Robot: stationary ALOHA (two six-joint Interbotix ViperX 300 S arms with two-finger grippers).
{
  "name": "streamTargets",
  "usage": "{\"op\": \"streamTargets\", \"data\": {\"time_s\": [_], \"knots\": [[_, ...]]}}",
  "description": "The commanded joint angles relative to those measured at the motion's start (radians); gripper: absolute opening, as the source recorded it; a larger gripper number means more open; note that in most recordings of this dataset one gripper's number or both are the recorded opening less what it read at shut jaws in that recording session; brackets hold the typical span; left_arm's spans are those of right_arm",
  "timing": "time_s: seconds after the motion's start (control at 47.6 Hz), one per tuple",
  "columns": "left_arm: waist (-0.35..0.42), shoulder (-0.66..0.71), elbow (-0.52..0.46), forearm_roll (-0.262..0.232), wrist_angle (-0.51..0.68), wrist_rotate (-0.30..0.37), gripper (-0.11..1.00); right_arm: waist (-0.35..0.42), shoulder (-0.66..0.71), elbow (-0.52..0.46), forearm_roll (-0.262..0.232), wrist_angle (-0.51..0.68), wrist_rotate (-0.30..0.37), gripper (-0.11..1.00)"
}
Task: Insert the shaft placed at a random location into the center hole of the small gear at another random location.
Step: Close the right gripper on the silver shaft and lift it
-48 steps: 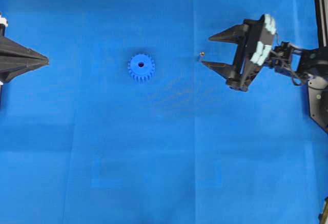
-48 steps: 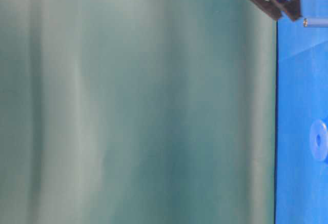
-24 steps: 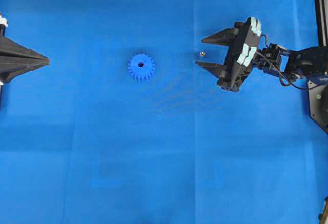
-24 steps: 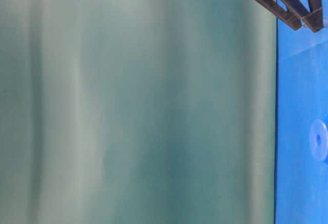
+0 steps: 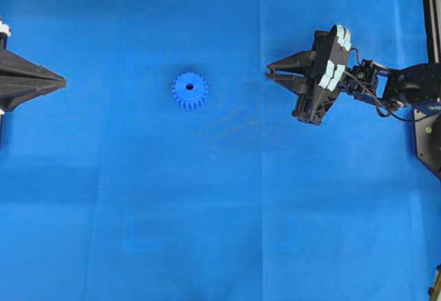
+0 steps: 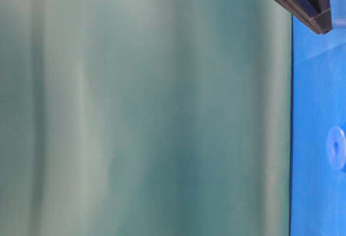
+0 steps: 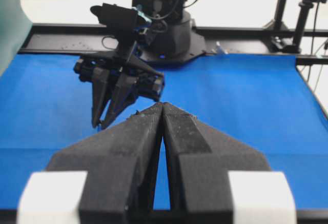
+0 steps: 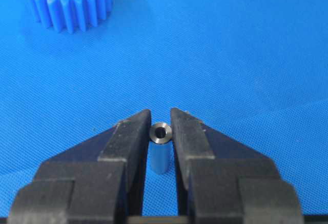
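My right fingers (image 8: 161,126) pinched the small silvery metal shaft (image 8: 160,149) (grasp step); left fingers (image 7: 162,112) pressed together. Next: lift, carry to the blue toothed gear (image 5: 189,90).

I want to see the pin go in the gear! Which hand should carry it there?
The right hand. Its fingers already squeeze the shaft, and the small gear sits across open cloth. The left hand is shut, holding nothing.

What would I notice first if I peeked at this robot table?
Probably the small gear, a bright toothed wheel alone in the middle of the blue table. Next, on the right, the right gripper pinching the tiny silvery shaft between its black fingers. The left gripper waits shut at the left edge.
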Motion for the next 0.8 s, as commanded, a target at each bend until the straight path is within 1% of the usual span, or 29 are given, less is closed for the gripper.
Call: {"op": "streamTargets", "data": {"time_s": [0.0,0.126,0.294,0.399,0.672,0.777], "knots": [[0.000,0.005,-0.009,0.000,-0.002,0.000,0.00,0.003,-0.029,-0.014,-0.003,-0.002,0.002,0.03],[0.000,0.005,-0.009,0.000,-0.002,0.000,0.00,0.003,-0.097,-0.020,-0.002,0.043,0.000,0.03],[0.000,0.005,-0.009,0.000,-0.002,0.000,0.00,-0.005,-0.206,-0.044,-0.002,0.179,-0.006,0.03],[0.000,0.005,-0.009,0.000,-0.002,0.000,0.00,-0.005,-0.225,-0.057,-0.002,0.232,-0.006,0.03],[0.000,0.005,-0.009,0.000,0.002,0.000,0.00,-0.005,-0.216,-0.069,-0.002,0.238,-0.006,0.03],[0.000,0.005,-0.009,0.000,0.000,0.000,0.00,-0.003,-0.199,-0.091,-0.002,0.238,-0.006,0.03]]}}
